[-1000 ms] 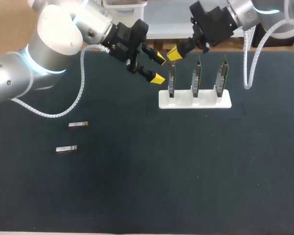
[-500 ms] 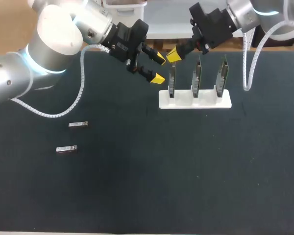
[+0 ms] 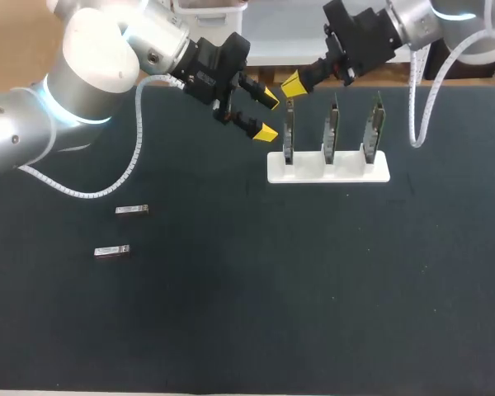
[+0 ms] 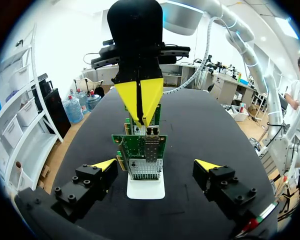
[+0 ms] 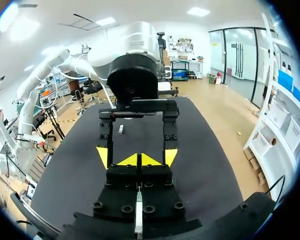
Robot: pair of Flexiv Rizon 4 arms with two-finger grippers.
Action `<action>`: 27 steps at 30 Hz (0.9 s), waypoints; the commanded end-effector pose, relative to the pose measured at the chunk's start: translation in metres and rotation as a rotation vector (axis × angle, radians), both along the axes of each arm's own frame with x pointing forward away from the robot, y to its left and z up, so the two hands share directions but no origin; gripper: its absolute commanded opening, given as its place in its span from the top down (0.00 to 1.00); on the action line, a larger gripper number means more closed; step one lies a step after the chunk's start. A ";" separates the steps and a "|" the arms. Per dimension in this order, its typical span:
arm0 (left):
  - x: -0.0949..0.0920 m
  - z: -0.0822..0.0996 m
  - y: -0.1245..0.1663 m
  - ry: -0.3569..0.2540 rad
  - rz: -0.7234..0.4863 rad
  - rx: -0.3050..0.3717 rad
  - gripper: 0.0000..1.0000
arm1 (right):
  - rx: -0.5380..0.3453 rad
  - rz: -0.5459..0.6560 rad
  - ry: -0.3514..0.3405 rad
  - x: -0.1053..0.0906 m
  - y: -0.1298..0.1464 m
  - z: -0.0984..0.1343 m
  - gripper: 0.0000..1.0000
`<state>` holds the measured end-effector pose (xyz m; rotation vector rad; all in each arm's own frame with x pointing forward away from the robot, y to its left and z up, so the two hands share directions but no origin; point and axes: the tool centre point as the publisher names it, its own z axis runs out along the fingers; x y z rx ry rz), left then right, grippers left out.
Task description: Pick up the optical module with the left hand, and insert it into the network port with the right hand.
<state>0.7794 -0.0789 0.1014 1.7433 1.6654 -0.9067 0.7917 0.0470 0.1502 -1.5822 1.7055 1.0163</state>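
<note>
While the left gripper (image 3: 266, 116) hangs released and empty at upper centre of the head view, near the white holder (image 3: 327, 171), two optical modules lie flat on the table (image 3: 313, 289) at mid-left, well apart from it: upper module (image 3: 132, 210), and lower module (image 3: 112, 251) just below and slightly left. The right gripper (image 3: 294, 85) is clenched, tips together, nothing visible between them, poised above the leftmost board (image 3: 289, 132) of three standing upright in the holder. The left wrist view shows the network port (image 4: 151, 144) as a metal cage on the board face ahead of the open fingers. Assessment: one module already picked up and set in the leftmost board's port. Recommend the left arm backs away from the holder first, since the two grippers sit close together there, then travels to the upper module, which is the nearer. Align the wrist so the fingers straddle the module's long sides, come straight down w/ jaws wide, and close near one end, leaving the rest free for hand-over. The module is thin and low, so tips need to go almost to the table surface; a skewed approach would prob. push it rather than grip it. Which end is the plug end: too small to tell. The right gripper must open before receiving.
</note>
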 end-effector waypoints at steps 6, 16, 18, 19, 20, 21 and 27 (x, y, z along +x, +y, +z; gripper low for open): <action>0.002 0.001 -0.001 0.004 -0.002 0.006 0.00 | -0.011 -0.005 0.005 -0.002 0.000 -0.003 1.00; 0.002 0.001 -0.001 0.004 -0.002 0.006 0.00 | -0.018 -0.007 0.016 -0.003 -0.001 -0.008 1.00; 0.002 0.001 -0.001 0.004 -0.002 0.006 0.00 | -0.019 -0.008 0.019 -0.003 -0.001 -0.009 1.00; 0.002 0.001 -0.001 0.004 -0.002 0.006 0.00 | -0.019 -0.008 0.019 -0.003 -0.001 -0.009 1.00; 0.002 0.001 -0.001 0.004 -0.002 0.006 0.00 | -0.019 -0.009 0.021 -0.003 -0.002 -0.009 1.00; 0.002 0.001 -0.001 0.004 -0.002 0.006 0.00 | -0.018 -0.009 0.022 -0.002 -0.002 -0.010 1.00; 0.002 0.001 -0.001 0.004 -0.002 0.006 0.00 | -0.023 -0.014 0.033 -0.002 -0.002 -0.014 1.00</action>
